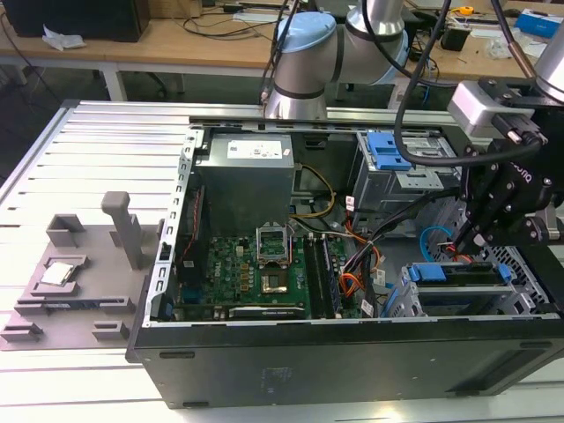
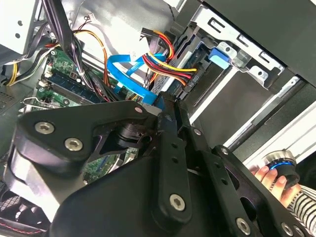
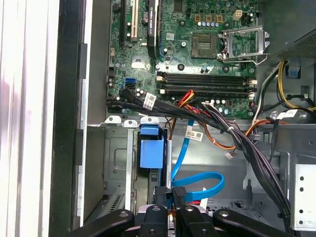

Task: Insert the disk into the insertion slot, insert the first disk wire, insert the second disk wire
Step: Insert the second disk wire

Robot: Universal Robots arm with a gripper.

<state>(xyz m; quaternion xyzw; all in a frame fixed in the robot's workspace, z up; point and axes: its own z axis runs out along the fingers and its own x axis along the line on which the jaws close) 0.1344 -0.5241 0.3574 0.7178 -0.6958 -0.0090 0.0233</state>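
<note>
Exterior view: my gripper (image 1: pixel 464 240) hangs low at the exterior view's right end of the open computer case (image 1: pixel 352 352), just above the insertion slot (image 1: pixel 493 295). The disk (image 1: pixel 458 273) sits in that cage, its blue caddy edge facing up along the top. Just left of my fingertips, the second disk wire (image 1: pixel 432 238) curls in a light blue loop. Orange-red leads lie between the cage and the motherboard (image 1: pixel 247 273). Out on the far left, a grey fixture (image 1: pixel 79 264) rests on the slatted table (image 1: pixel 97 150).

Second wrist view: my black linkage is up close, and beyond it the blue cable (image 2: pixel 121 74) arcs beside a red-yellow-black bundle (image 2: pixel 165 61) running to the drive's end. A person's hand (image 2: pixel 276 180) holds a round knob at the edge.

First wrist view: my fingers (image 3: pixel 178 195) stand close together, pinched on a small dark plug where the blue cable (image 3: pixel 197 180) loops round, right beside the blue caddy tab (image 3: pixel 151 150). The board (image 3: pixel 197 44) lies beyond.
</note>
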